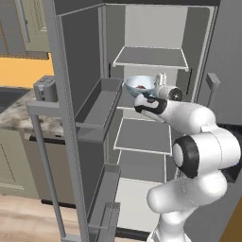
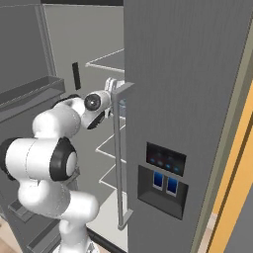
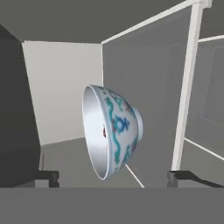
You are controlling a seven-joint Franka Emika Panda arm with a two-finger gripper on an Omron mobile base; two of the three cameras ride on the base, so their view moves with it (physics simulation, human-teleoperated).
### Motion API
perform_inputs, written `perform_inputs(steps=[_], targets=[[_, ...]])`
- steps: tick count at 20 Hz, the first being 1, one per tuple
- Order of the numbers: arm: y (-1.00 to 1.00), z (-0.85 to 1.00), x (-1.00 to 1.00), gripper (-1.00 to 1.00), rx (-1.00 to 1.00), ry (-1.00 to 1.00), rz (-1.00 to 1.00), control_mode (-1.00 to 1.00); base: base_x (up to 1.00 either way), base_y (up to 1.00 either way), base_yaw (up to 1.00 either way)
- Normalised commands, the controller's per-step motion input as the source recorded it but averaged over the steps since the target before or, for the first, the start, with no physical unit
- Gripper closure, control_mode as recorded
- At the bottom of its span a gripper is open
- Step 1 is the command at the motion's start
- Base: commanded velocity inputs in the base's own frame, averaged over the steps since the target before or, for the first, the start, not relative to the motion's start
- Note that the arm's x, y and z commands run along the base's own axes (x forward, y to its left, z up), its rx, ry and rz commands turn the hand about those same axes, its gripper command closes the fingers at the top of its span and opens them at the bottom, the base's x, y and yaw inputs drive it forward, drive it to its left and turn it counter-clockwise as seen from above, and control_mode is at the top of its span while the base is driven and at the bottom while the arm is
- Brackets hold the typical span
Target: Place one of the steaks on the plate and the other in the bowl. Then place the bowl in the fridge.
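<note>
The fridge (image 1: 142, 137) stands open in front of me. The white bowl (image 1: 140, 84) with the blue pattern rests on a middle shelf inside it. One red steak (image 1: 140, 87) lies in the bowl. My gripper (image 1: 160, 79) hovers just right of the bowl, open, with nothing between its fingers. The hand view is rolled, so the bowl (image 3: 116, 131) appears on its side, ahead of the gripper (image 3: 114, 177) and apart from both fingertips (image 3: 48, 176). A sliver of steak (image 3: 105, 130) shows inside it. In the right base view the gripper (image 2: 112, 84) reaches past the door's edge. The plate is out of view.
The left fridge door (image 1: 66, 94) swings out toward me, with door bins (image 1: 101, 104) close to the arm's left. The right door (image 2: 183, 74), its long handle (image 2: 117, 148) and the dispenser (image 2: 163, 178) stand close on the right. A toaster (image 1: 46, 88) sits on the counter at left.
</note>
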Motion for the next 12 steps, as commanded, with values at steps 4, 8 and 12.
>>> perform_inputs(steps=[4,8,12], targets=[[-0.34,0.82,-1.00,-1.00,0.01,0.07,0.05,-1.00,0.00,0.00,0.00],[-0.26,0.90,-1.00,-1.00,-0.03,0.18,0.09,-1.00,0.00,0.00,0.00],[-0.01,0.78,-1.00,-1.00,-0.11,0.24,0.10,-1.00,0.00,0.00,0.00]])
